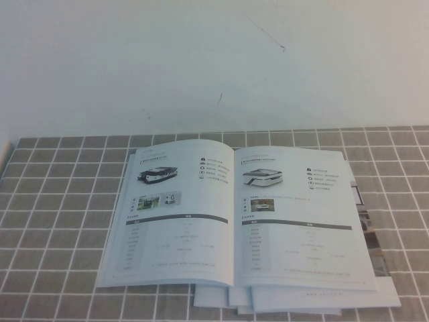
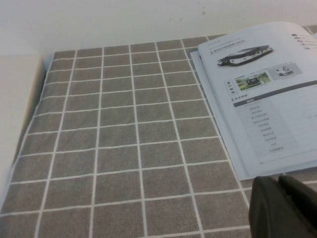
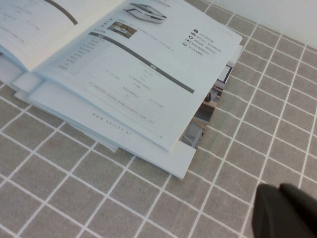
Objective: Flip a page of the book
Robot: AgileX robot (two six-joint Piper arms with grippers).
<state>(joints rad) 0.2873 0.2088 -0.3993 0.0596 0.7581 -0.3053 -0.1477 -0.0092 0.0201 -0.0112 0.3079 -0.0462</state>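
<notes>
Right gripper [image 3: 287, 210] is seen only in its own wrist view: a dark body at the frame corner, hovering over bare tablecloth just off the near right corner of the paper stack. Jaws are closed, nothing held. Nothing is touched by it.

Left gripper [image 2: 285, 206] is seen likewise in the left wrist view only, a dark mass above the cloth, near the book's near left corner but apart from it. Its jaws are closed, nothing held. Neither gripper is seen in the high view.

Tablecloth [image 1: 60, 201] is grey-brown with a white grid, spread over the whole working surface.

The book [image 1: 234, 215] is laid open and flat, roughly centred on the cloth, spine running near to far. It is stacked on other white booklets [image 1: 221, 298], whose edges stick out at the near side and right side. A photo-printed sheet [image 3: 210, 99] is seen peeking out under the right edge.

The page [image 1: 171, 215] with a machine photo above a grey-headed table lies on the left side of the spread. The right-hand leaf [image 1: 301, 221] carries a similar layout: machine photo, icons, grey-banded table. Both leaves lie down, slightly bowed at the spine.

Beyond the cloth's far edge a plain white wall [image 1: 201, 60] is seen, with a few faint marks.
</notes>
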